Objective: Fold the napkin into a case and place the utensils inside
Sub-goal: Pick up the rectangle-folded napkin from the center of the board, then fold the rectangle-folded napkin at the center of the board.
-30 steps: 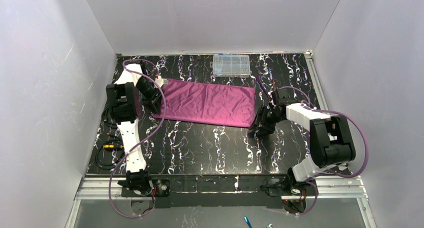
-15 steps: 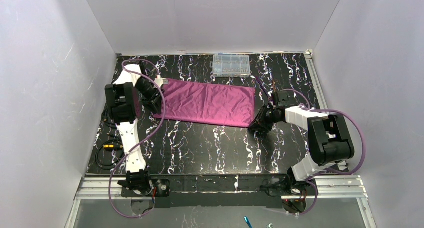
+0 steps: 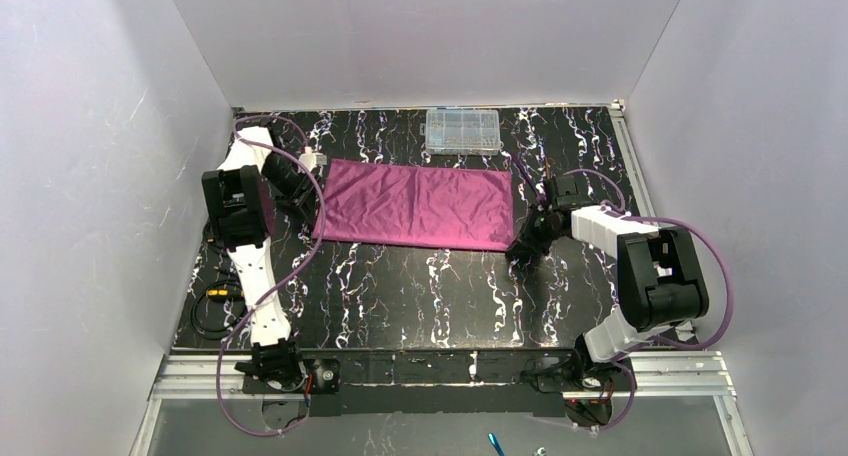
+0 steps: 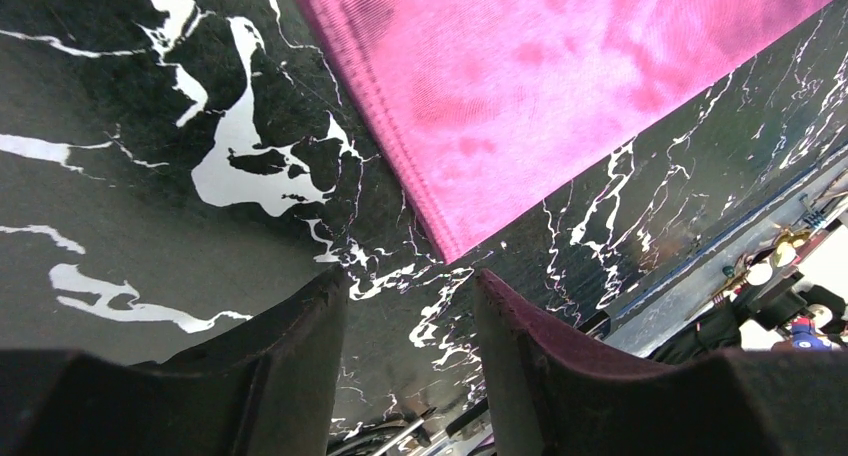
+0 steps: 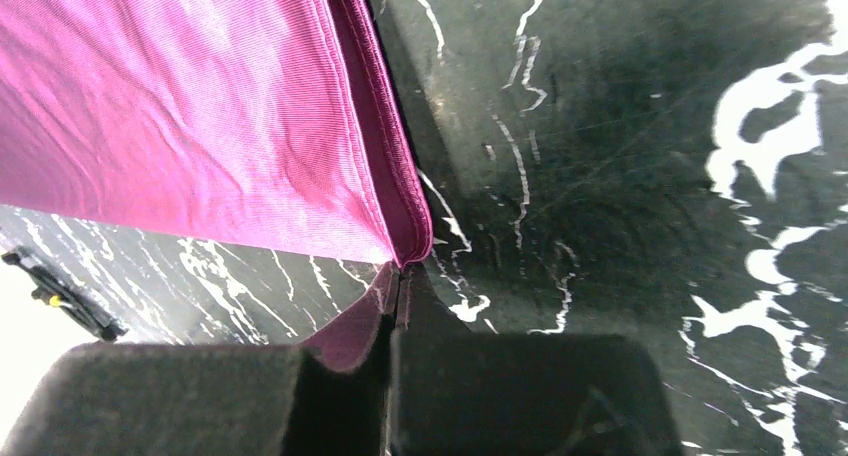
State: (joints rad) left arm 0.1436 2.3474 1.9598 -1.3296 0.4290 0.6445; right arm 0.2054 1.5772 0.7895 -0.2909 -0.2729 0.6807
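Change: Since a second ago the right gripper (image 3: 527, 244) has closed onto the near right corner of the napkin (image 3: 415, 204). The cloth has squared up from a skewed shape into a neater rectangle, and the left gripper (image 3: 303, 204) has drawn back a little to the left.
Napkin: I see it folded into a long plum-purple band, lying flat across the middle of the desk (image 3: 420, 286), its long sides running left to right.
Right gripper: in my right wrist view the gripper (image 5: 395, 296) is pinched tight on the napkin (image 5: 180, 126). The doubled, stitched corner runs down into the seam between the fingers, and a flap of cloth lies over the left one.
Left gripper: in my left wrist view the gripper (image 4: 410, 281) stands moderately apart with only bare desk between the fingers. It holds nothing. The near left corner of the napkin (image 4: 560, 86) lies just ahead of the fingertips, not touching them.
Clear plastic box: (image 3: 462, 131) it sits at the far edge of the desk, just beyond the napkin's far side and apart from it.
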